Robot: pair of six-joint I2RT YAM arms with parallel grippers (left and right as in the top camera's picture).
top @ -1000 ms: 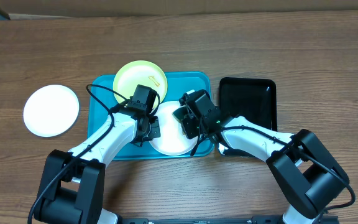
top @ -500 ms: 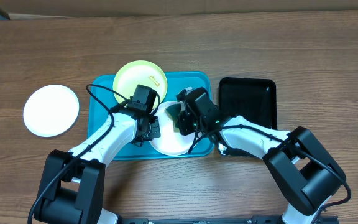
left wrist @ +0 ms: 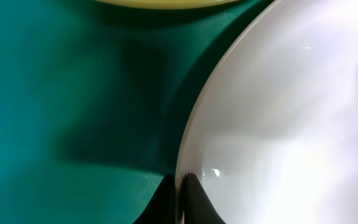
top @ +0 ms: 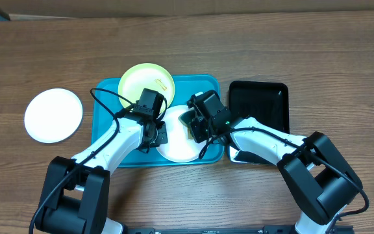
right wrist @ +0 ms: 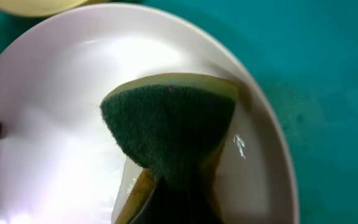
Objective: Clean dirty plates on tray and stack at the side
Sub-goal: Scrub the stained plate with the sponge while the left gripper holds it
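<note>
Yellow-green plate (top: 141, 79) blocks tray (top: 200, 83) far-left; far-right corner free

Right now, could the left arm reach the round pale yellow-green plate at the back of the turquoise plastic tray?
Probably not yet: the left gripper pinches the rim of the round white plate. Once it lets go, the yellow-green plate lies close by, uncovered.

Place: a robotics lab bench, by appearance. A left robot arm (top: 102, 146) and a right robot arm (top: 271, 140) are rising from the lower edge of a wood-grain table (top: 343, 58). They are reaching over a turquoise tray (top: 210, 88) at centre frame, with a black tray (top: 258, 104) lying beside it.
</note>
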